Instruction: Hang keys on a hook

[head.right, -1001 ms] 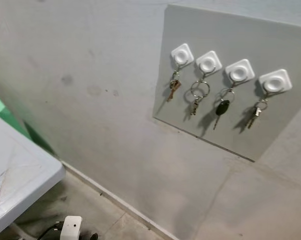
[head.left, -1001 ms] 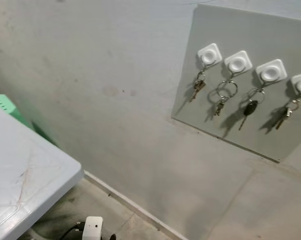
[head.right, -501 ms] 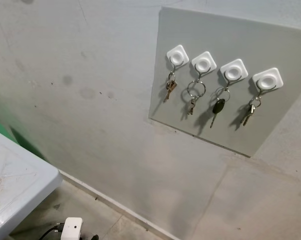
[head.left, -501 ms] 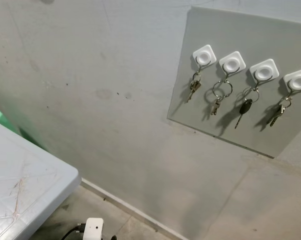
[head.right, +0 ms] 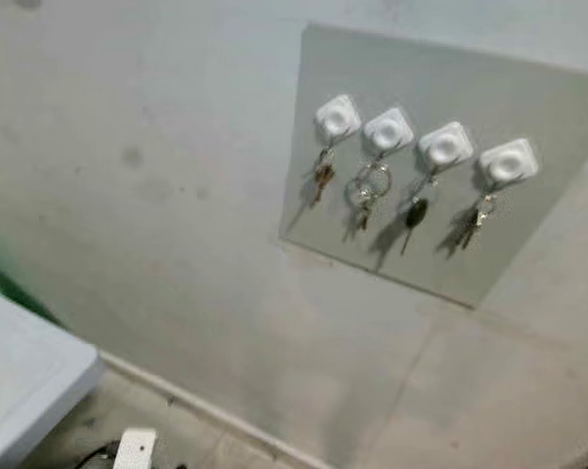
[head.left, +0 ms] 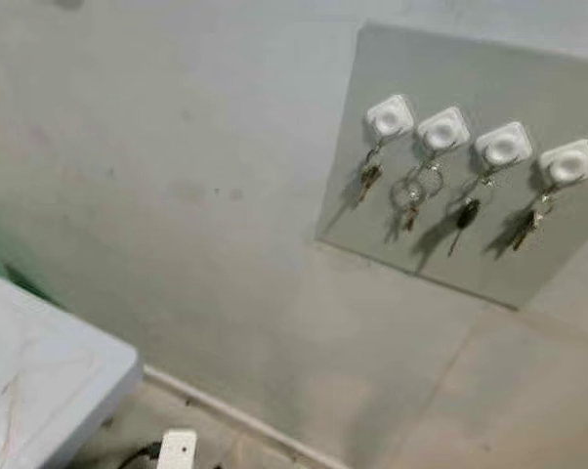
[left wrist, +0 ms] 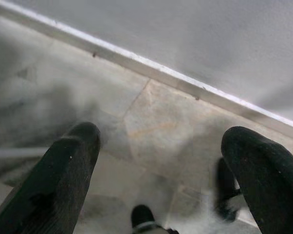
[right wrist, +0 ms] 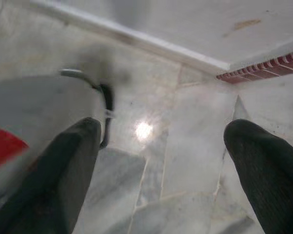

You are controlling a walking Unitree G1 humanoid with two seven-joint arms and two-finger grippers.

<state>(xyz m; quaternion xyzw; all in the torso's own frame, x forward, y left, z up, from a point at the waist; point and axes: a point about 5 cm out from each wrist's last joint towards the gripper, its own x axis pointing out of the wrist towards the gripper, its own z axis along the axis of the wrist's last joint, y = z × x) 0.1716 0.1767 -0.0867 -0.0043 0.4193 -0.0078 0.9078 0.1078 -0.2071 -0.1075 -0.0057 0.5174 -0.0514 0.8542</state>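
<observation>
Both arms hang low and are moving. The left gripper (left wrist: 158,161) has its fingers spread wide and empty over the stone floor (left wrist: 151,117) by the skirting; the right gripper (right wrist: 161,161) is equally wide and empty above marble tiles (right wrist: 185,146).

On the wall, a grey panel (head.left: 450,59) carries four white hooks (head.left: 390,117), each already holding a key set: brass keys (head.left: 369,178), a ringed bunch (head.left: 411,195), a black-headed key (head.left: 464,215) and another bunch (head.left: 526,223). A white desk (head.left: 40,391) corner sits well apart, so the hanging looks finished.

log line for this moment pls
hooks: four, each with keys | left gripper: open, over floor | right gripper: open, over floor
</observation>
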